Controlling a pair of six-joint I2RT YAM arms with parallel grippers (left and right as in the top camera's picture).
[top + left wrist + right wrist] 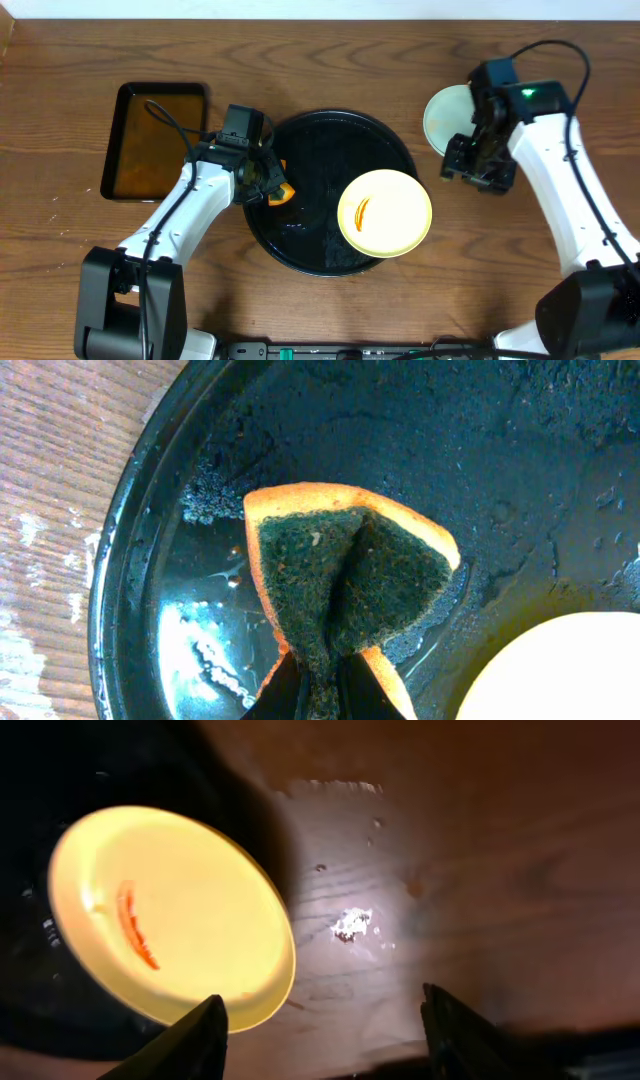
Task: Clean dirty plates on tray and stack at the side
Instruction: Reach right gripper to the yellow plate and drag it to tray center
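Overhead, the yellow plate is seen lying on the right part of the tray, its edge reaching past the tray's rim, with an orange-red smear not yet cleaned off. A pale plate is set on the table at the side, partly hidden by the right arm, and whether more than one is stacked there cannot be told. The left gripper is held over the tray's left part with the sponge in it, well apart from the yellow plate. The right gripper hangs over the table just beside the pale plate. If the yellow plate is scrubbed without being steadied, it may well be pushed off the rim. From the left wrist, the left gripper is seen clamped on the folded sponge, green scouring face outward, above the wet tray. The hold is taken around the middle, though the sponge could still be twisted or dragged out under hard pressure. Only a corner of the yellow plate is shown. From the right wrist, the right gripper is seen with fingers spread wide and nothing between them, near the yellow plate but not around it. Wet patches are seen on the table, so a slippery rim might be lost if pinched shallowly.
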